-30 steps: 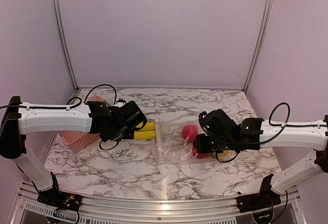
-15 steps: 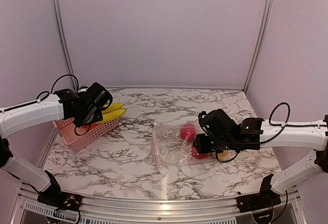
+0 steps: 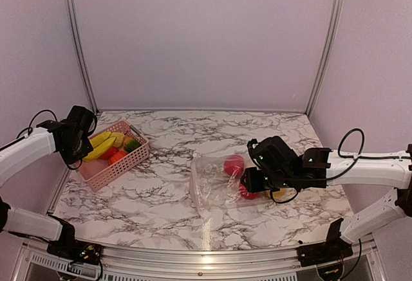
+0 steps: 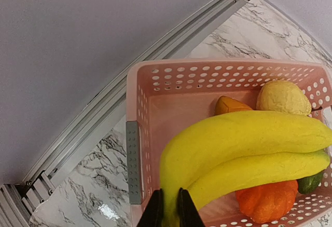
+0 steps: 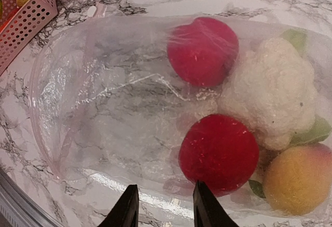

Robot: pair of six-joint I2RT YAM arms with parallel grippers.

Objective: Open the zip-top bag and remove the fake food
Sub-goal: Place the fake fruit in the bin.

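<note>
Clamping bananas, left end effector cropped, zip-top bag blurring fake food.

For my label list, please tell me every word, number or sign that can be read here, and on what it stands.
None. No text shows on the zip-top bag, the fake food, the pink basket or the marble table.

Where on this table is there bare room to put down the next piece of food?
Bare marble lies between the pink basket and the zip-top bag, along the back wall behind both, and in front of the bag toward the table edge. Crowded: the basket, with the bananas over other pieces, and the bag's right end, under the right arm.
</note>
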